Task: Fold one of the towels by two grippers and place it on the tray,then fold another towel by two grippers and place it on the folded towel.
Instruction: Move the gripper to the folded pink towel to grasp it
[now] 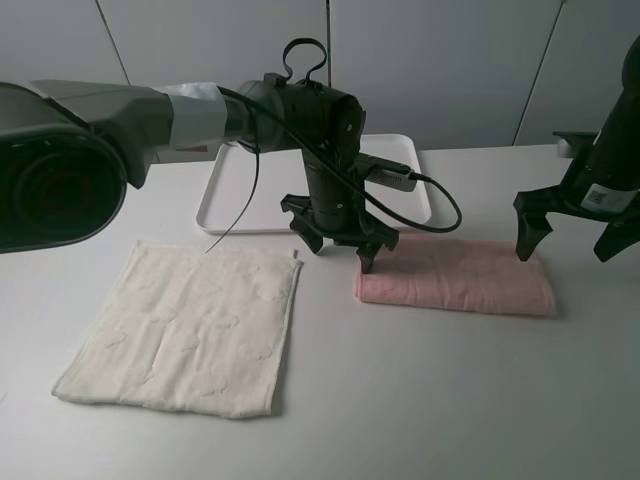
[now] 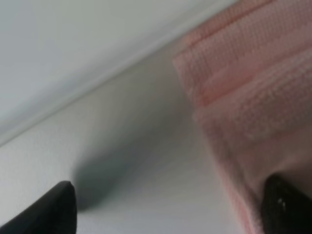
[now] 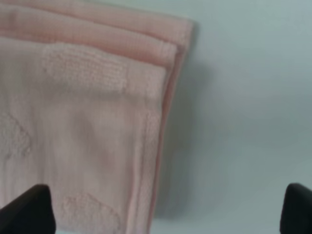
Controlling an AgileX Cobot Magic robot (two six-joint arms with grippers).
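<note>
A pink towel lies folded into a long strip on the table, just in front of the white tray. A cream towel lies flat and unfolded at the front left. My left gripper is open and hovers over the pink towel's left end; the left wrist view shows that end with one fingertip over it. My right gripper is open over the towel's right end, one finger above the towel and one past its edge. Neither holds anything.
The tray stands at the back centre with nothing showing on it. A grey wall rises behind the table. A black joint of my left arm fills the upper left edge of the high view.
</note>
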